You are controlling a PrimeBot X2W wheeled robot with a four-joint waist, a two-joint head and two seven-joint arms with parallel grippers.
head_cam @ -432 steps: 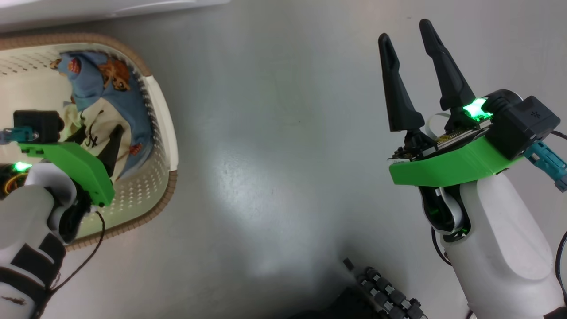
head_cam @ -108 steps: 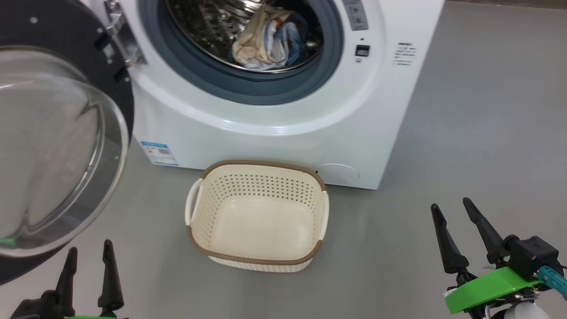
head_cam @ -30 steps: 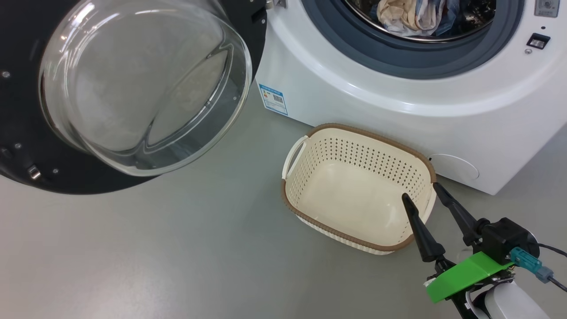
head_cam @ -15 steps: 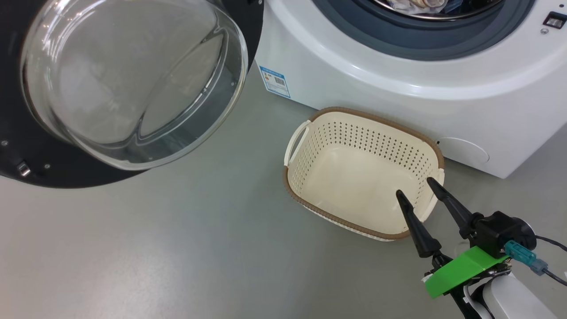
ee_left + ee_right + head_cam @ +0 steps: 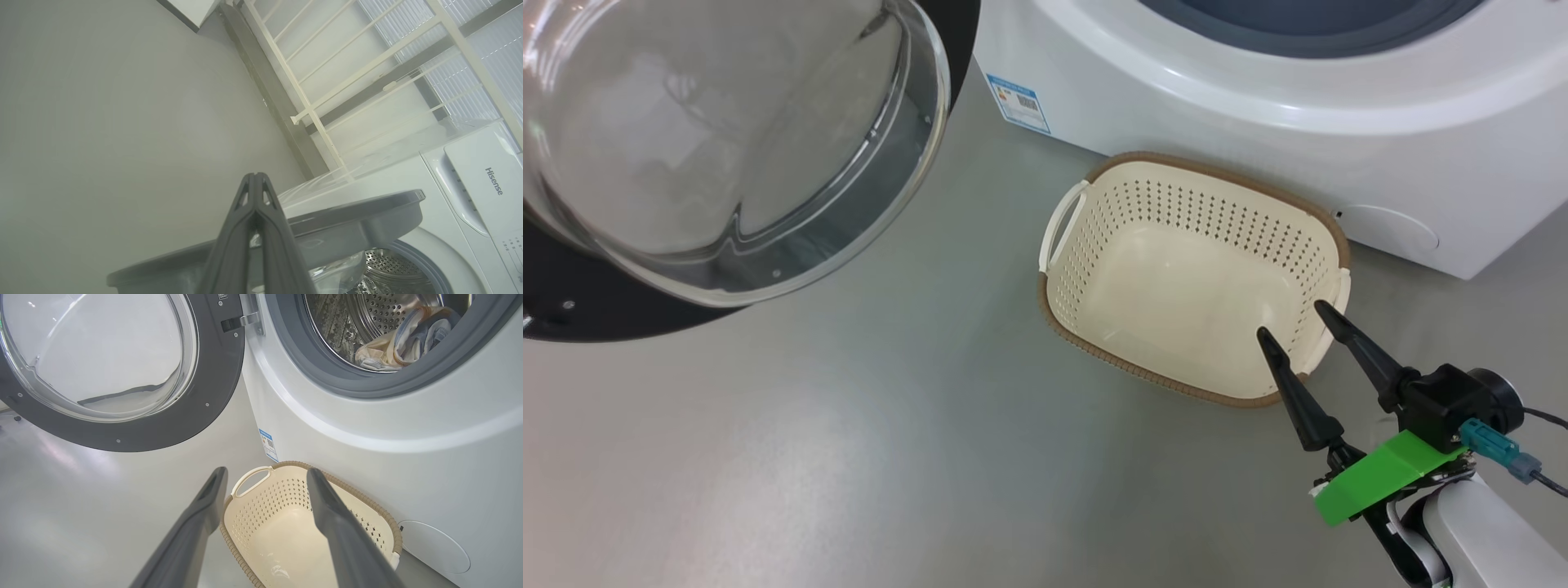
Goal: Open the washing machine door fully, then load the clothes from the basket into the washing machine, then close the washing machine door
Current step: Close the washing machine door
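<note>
A big white front-loading washing machine stands on a grey floor. Its large round door, with a glossy black rim and a bulging clear glass window, hangs swung wide open to the left. Inside the perforated steel drum lie crumpled light blue and cream clothes. A small cream perforated plastic basket with a brown woven-look rim sits on the floor just in front of the machine. The right gripper hovers over the basket's near right corner, its two dark fingers spread wide, holding nothing. The left gripper, seen from its own wrist, has its fingers pressed together near the door's edge.
</note>
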